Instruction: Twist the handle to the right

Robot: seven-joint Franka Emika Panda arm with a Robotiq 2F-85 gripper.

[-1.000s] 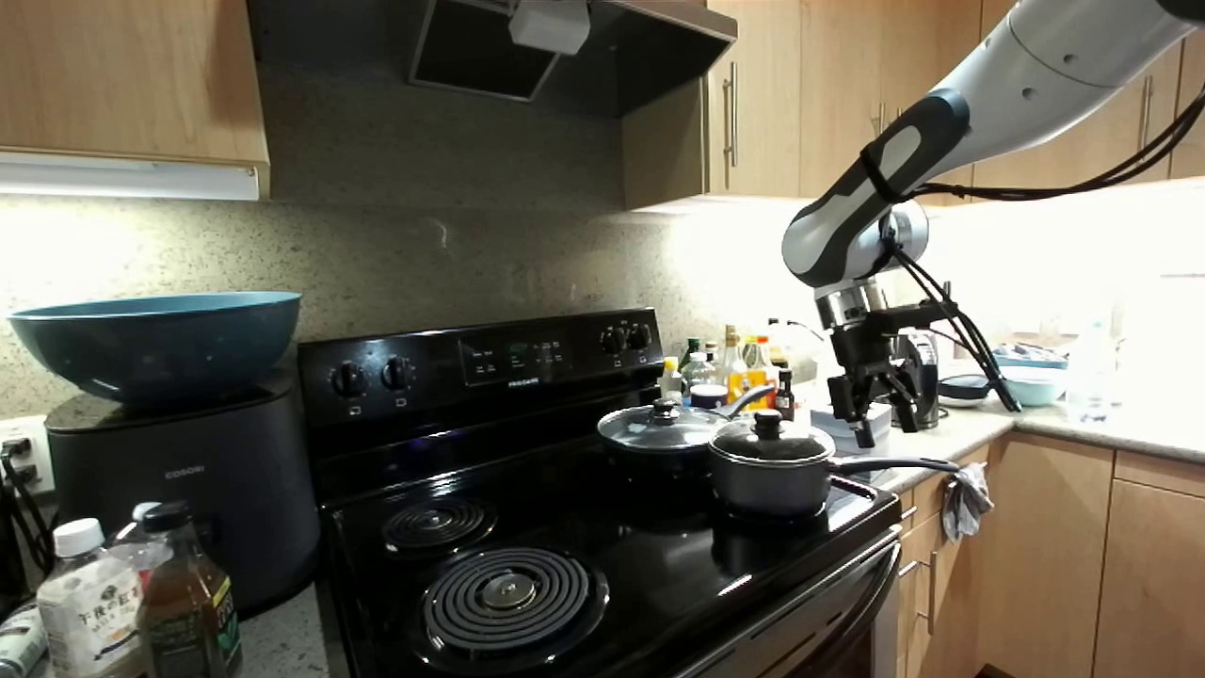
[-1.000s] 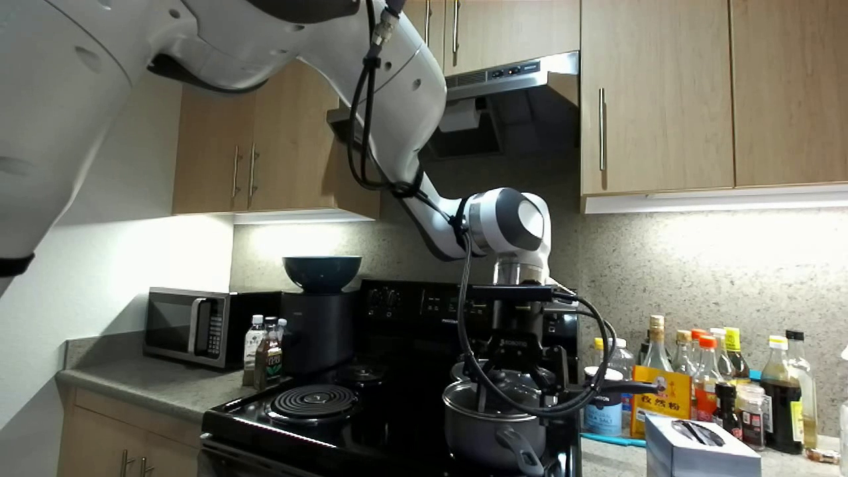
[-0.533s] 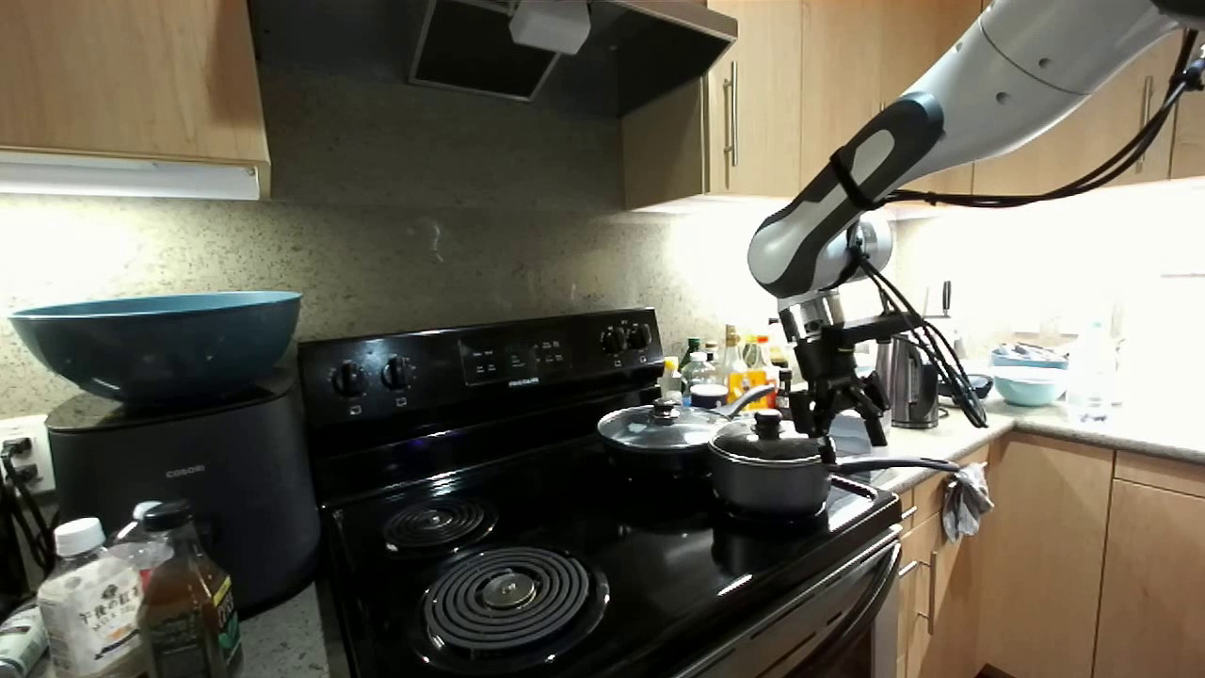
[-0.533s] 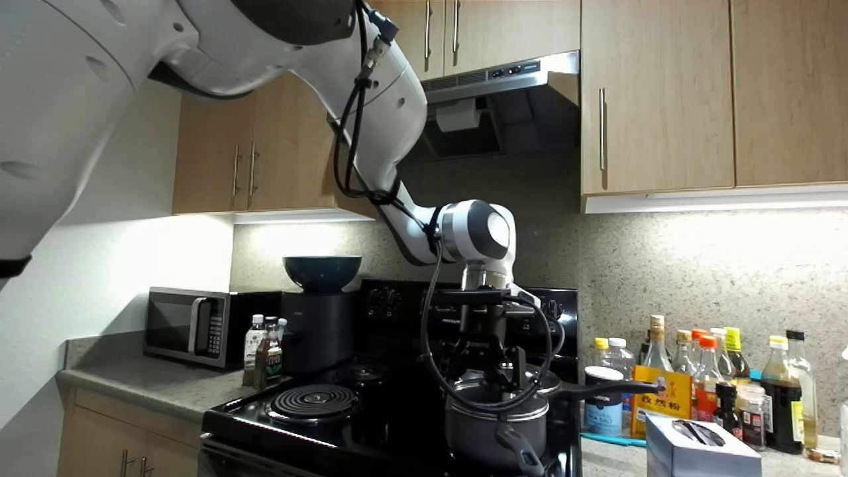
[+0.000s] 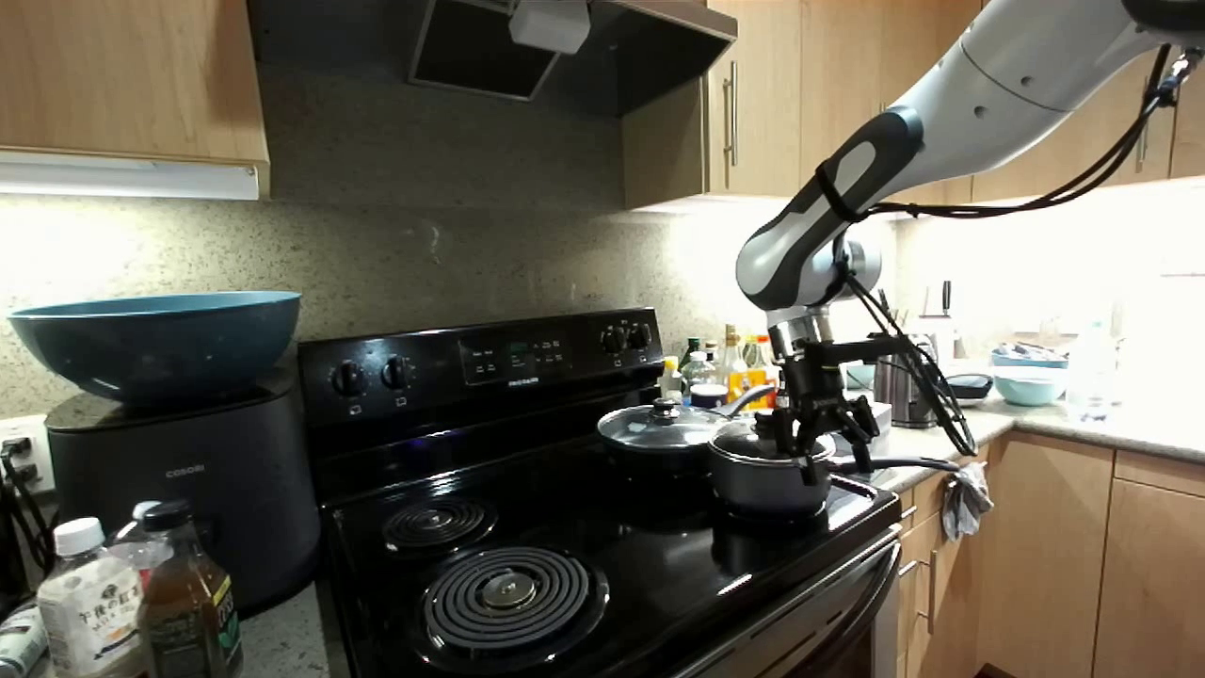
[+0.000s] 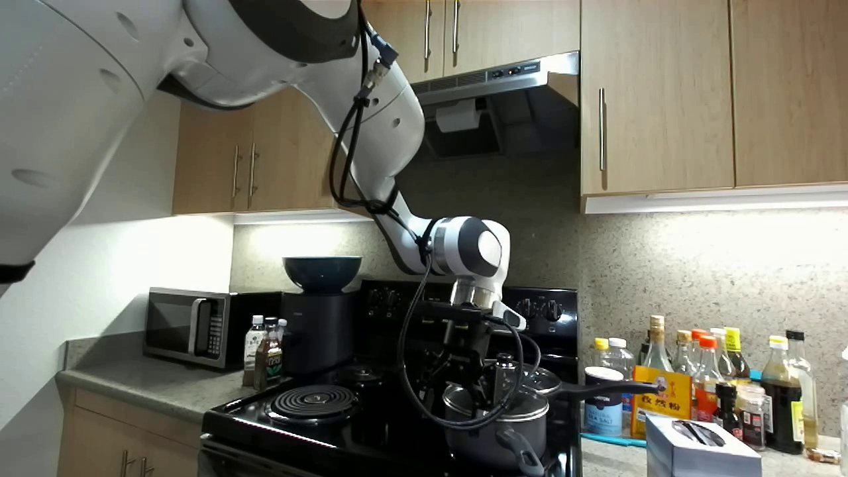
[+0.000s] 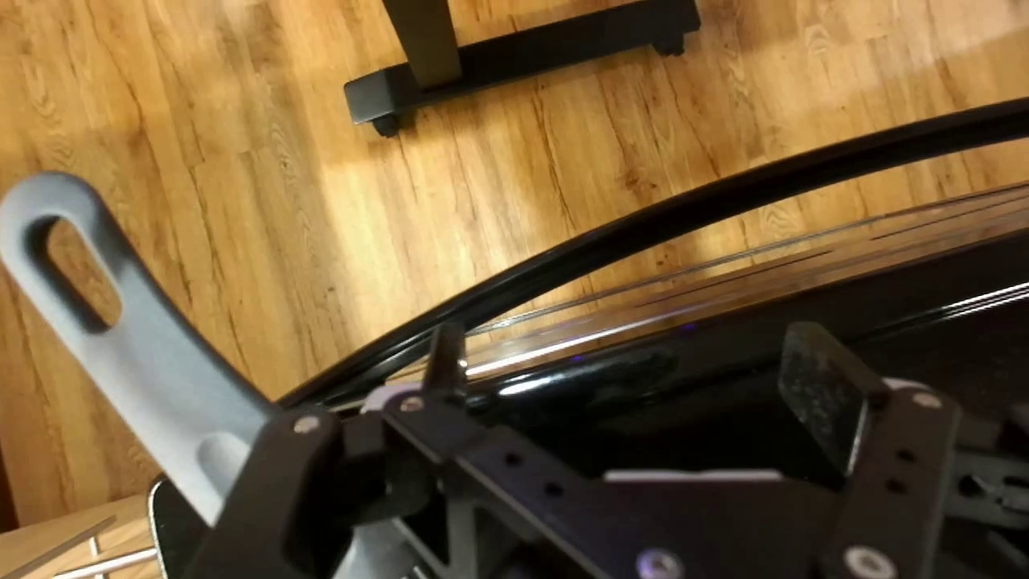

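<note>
The handle [image 5: 913, 462] is long and dark and sticks out from the small lidded saucepan [image 5: 758, 485] over the stove's front right corner. It also shows in an exterior view [image 6: 520, 449] and, grey with a hanging hole, at the left of the wrist view [image 7: 153, 370]. My gripper [image 5: 834, 465] is open and tilted, low beside the saucepan's rim; it partly hides the lid and the handle's root. In the wrist view my gripper [image 7: 631, 366] has nothing between its fingers, and the handle lies outside the left finger. Whether it touches the pan I cannot tell.
A wider lidded pan [image 5: 650, 431] stands behind the saucepan, its handle [image 6: 606, 389] pointing towards several bottles [image 6: 702, 361]. A tissue box [image 6: 702, 447] stands on the counter. The oven door's bar [image 7: 643, 233] runs along the stove front. Coil burners [image 5: 508, 603] are at left.
My gripper has come down and moved left in both exterior views, from above the handle side to beside the saucepan's rim, and has tilted. The saucepan and its handle have not visibly moved.
</note>
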